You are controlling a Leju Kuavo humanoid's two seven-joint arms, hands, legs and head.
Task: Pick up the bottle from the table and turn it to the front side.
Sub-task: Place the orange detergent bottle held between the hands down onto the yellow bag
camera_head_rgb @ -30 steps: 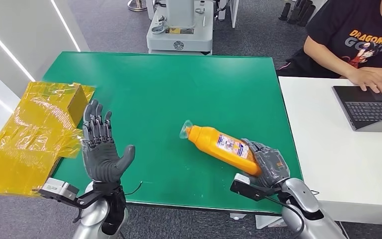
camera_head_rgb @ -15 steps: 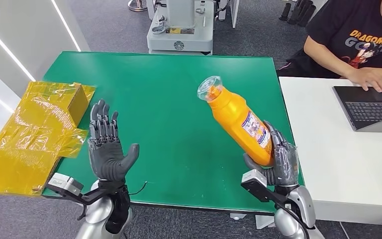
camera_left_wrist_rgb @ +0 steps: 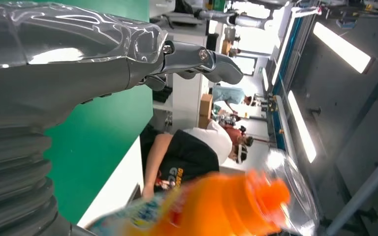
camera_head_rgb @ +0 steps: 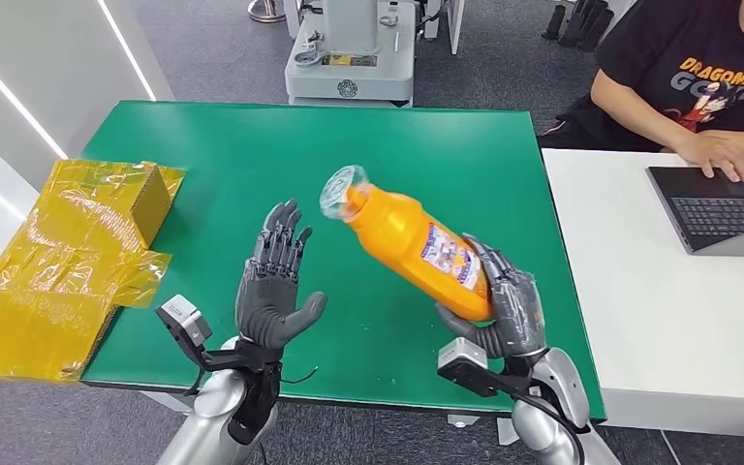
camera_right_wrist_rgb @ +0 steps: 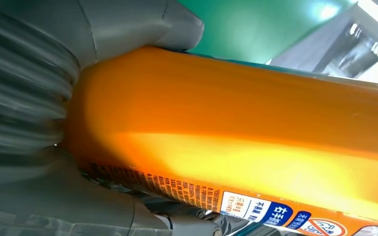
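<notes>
While the right hand point(camera_head_rgb: 504, 315) grips its base, the orange plastic bottle point(camera_head_rgb: 409, 242) tilts above the green counter's point(camera_head_rgb: 252, 155) near edge. Left hand point(camera_head_rgb: 273, 286) spread, holding nothing.

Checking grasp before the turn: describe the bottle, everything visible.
The bottle is orange, plastic-looking, with a clear cap and a white-and-blue printed label. It is lifted off the green table, tilted, cap up and toward the robot's left. The right hand grips its base end. The left hand is apart from it.
</notes>
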